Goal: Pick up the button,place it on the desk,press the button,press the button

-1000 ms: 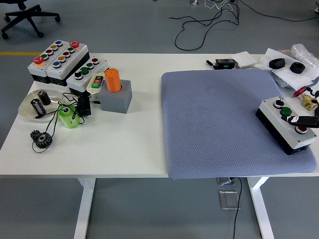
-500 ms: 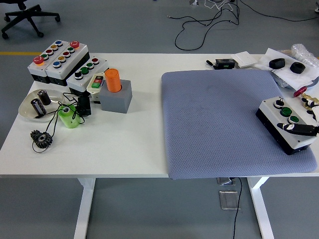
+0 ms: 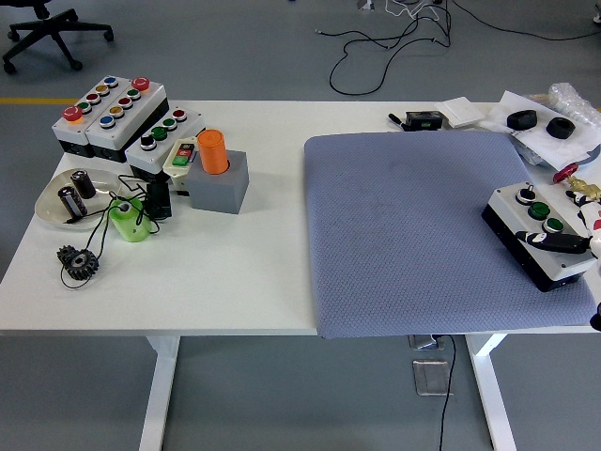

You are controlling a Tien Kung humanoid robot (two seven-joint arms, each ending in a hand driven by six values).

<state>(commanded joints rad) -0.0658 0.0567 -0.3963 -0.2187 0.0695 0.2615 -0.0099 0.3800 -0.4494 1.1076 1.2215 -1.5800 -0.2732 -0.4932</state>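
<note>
Right hand (image 3: 575, 237) at the frame's right edge, one finger (image 3: 554, 241) extended, lying across the button box (image 3: 533, 235) top, holding nothing, blue-grey mat (image 3: 413, 225) beneath

single high head view, facing down over table (image 3: 235, 272)

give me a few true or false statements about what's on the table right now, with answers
1. The button box sits on the blue-grey mat. True.
2. A finger of the right robot hand lies across the button box's near end. True.
3. The orange cylinder lies flat on the mat. False: it stands upright in the grey block on the table's left.
4. The left robot hand holds the black gear. False: no left hand is in view; the gear lies on the table.
5. The mat covers the table's left half. False: it covers the right.
</note>
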